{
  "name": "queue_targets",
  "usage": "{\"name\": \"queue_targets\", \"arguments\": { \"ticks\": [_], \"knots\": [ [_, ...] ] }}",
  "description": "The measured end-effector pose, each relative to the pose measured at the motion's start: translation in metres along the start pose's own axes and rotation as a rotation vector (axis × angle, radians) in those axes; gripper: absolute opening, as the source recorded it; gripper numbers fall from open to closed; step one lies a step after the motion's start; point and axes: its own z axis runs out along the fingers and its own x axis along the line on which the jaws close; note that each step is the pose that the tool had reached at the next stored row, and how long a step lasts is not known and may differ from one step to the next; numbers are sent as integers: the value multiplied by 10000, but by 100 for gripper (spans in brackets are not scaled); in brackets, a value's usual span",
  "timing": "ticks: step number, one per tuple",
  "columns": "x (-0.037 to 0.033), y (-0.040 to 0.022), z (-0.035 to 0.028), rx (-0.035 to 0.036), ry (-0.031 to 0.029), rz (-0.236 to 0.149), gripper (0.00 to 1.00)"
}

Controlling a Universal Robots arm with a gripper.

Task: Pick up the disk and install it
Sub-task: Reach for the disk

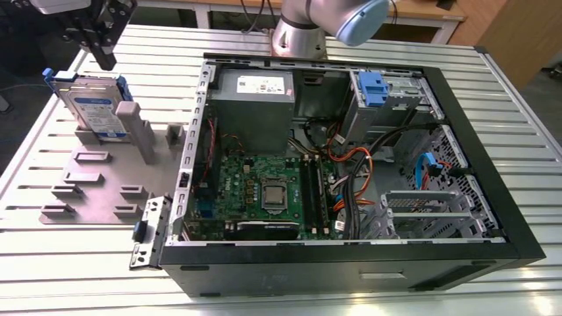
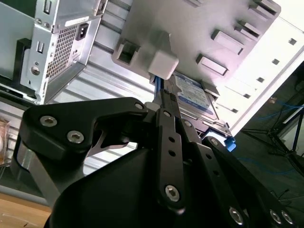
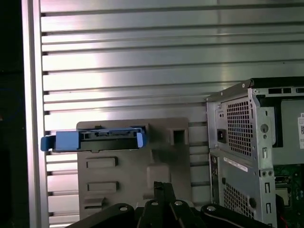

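One disk point(image 1: 92, 108) stands upright in the grey holder point(image 1: 105, 178), just below the gripper point(image 1: 105, 60), which hangs apart from it, pointing down, empty fingers pressed together

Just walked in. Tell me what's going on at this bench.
A single robot arm is partway through a disk install. Its gripper hovers close above the top edge of the disk, which stands upright on edge in a grey holder plate on the table, at the exterior view's left. The disk has not been lifted out yet. Beside the plate, the computer case lies open.
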Motion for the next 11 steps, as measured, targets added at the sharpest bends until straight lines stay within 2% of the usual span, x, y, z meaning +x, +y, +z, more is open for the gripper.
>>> {"name": "queue_targets", "arguments": {
  "ticks": [11],
  "knots": [
    [212, 107, 101, 3, 1, 1, 11]
  ]
}}
